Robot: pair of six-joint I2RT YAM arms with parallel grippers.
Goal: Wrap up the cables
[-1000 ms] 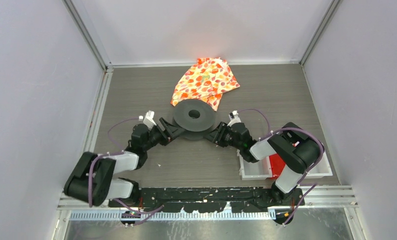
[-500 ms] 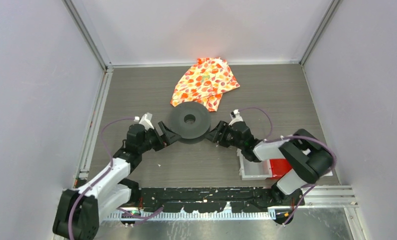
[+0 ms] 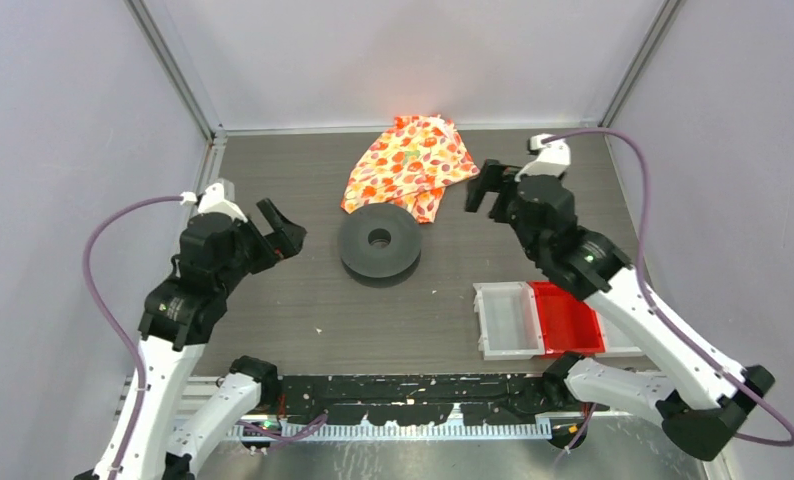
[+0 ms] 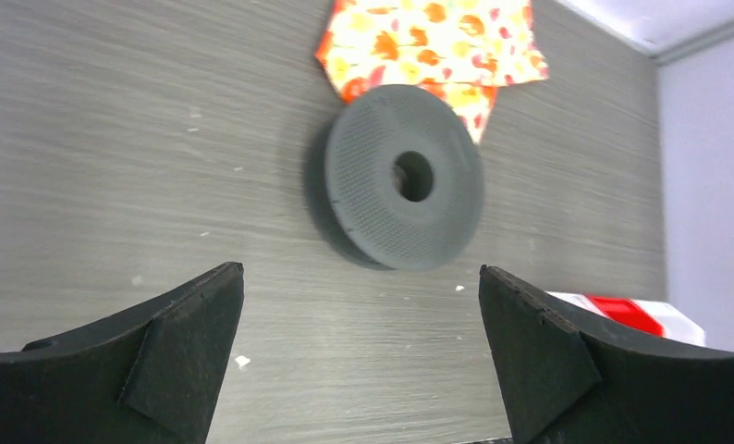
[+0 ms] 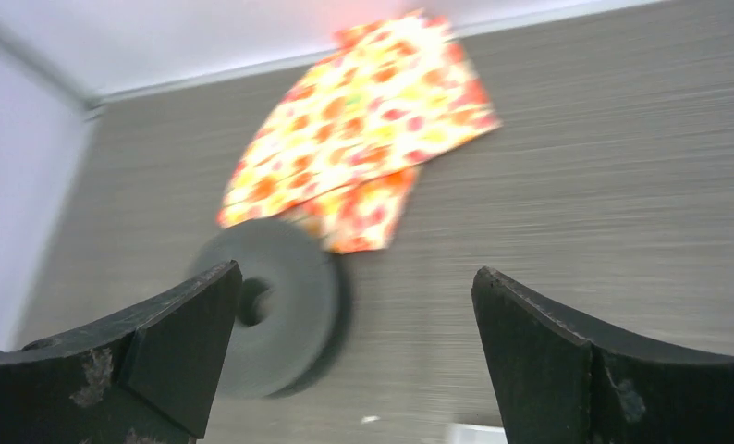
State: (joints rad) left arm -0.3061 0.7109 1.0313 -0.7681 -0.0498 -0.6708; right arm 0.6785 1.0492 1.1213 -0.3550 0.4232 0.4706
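A dark grey spool (image 3: 379, 240) with a centre hole lies flat on the table; it shows too in the left wrist view (image 4: 405, 176) and, blurred, in the right wrist view (image 5: 271, 305). No loose strand of the cables shows in any view. My left gripper (image 3: 282, 227) hangs open to the left of the spool, clear of it, nothing between its fingers (image 4: 359, 273). My right gripper (image 3: 483, 186) is raised behind and to the right of the spool, open and empty (image 5: 354, 271).
An orange floral cloth (image 3: 411, 165) lies behind the spool, one corner touching it. A white bin (image 3: 508, 320) and a red bin (image 3: 565, 315) sit side by side at the near right. Walls close in the table on three sides.
Both grippers opened and drew away from the spool they flanked, the left back to the left, the right up and toward the far right. The spool stays on the table.
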